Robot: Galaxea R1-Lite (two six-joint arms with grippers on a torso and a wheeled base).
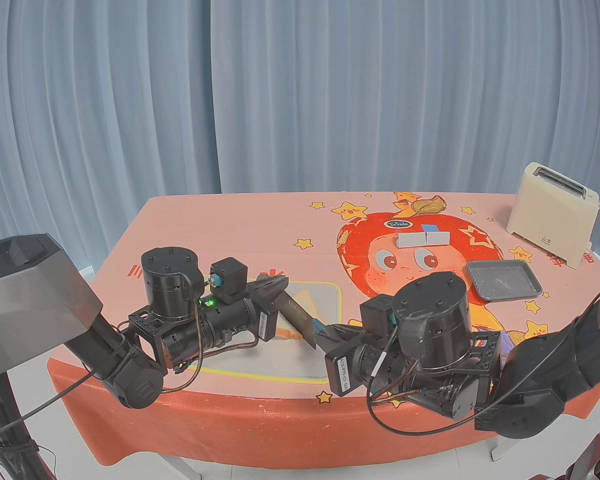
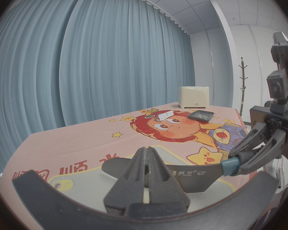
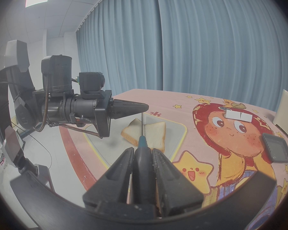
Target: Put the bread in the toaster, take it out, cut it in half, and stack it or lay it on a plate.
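A slice of bread (image 3: 155, 134) lies on the pale cutting board (image 1: 267, 361), with its other piece (image 3: 130, 132) beside it. A knife (image 1: 299, 315) with a grey blade and black handle stands edge-down between the two pieces. My right gripper (image 1: 323, 333) is shut on the knife's handle (image 3: 141, 142). My left gripper (image 1: 280, 285) is shut, its tip resting on the back of the blade (image 2: 182, 174) near the far end. The blade and both grippers hide most of the bread in the head view.
A cream toaster (image 1: 553, 215) stands at the table's far right corner. A grey tray-like plate (image 1: 503, 279) lies in front of it. Two small white blocks (image 1: 423, 238) sit on the cartoon face of the pink tablecloth.
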